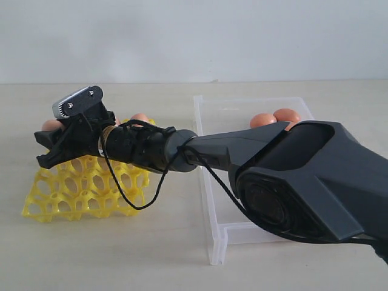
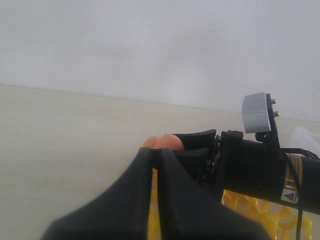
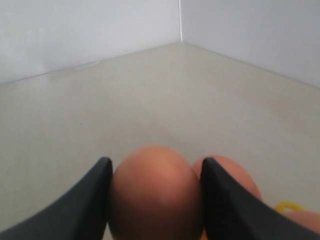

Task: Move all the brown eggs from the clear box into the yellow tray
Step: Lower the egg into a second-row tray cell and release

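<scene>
Brown egg [image 3: 155, 197] between fingers [image 3: 87, 205], yellow tray [image 1: 79, 188] corner

Warning-triangle sticker [image 2: 288, 196] on right arm [image 2: 250, 165]; lettering too small.

Arm shell [image 1: 315, 176]: showing matte black, angular panels.
Cable [image 1: 140, 208]: black, hanging in a loose loop.
Camera block [image 1: 77, 102]: gleaming silver, screws showing.
Sticker [image 2: 288, 196]: warning triangle showing.
</scene>
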You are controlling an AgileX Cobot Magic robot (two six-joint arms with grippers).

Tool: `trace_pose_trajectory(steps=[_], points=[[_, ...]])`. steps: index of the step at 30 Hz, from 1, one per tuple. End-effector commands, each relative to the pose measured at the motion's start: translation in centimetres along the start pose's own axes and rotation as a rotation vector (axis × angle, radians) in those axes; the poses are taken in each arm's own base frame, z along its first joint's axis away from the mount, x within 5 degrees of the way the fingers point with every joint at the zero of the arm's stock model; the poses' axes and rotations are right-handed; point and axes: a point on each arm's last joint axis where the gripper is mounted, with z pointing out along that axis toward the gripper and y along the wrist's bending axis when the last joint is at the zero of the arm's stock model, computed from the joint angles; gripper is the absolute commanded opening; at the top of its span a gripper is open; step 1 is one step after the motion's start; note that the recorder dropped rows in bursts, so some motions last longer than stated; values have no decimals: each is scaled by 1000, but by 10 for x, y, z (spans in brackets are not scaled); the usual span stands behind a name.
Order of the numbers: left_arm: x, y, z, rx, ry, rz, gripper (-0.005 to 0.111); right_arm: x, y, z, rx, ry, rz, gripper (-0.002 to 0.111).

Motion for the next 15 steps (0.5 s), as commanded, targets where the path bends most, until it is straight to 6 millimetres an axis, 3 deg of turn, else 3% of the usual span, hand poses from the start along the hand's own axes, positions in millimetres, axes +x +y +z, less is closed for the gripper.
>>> trace_pose_trajectory(steps=[1, 6, 15], points=[[0, 0, -1, 0, -12, -3, 4, -1, 0, 0, -1, -9, -12, 21], [0, 0, -1, 0, -12, -3, 4, -1, 0, 0, -1, -9, -12, 39], [0, 0, -1, 0, -12, -3, 4, -1, 0, 0, -1, -9, -10, 40]])
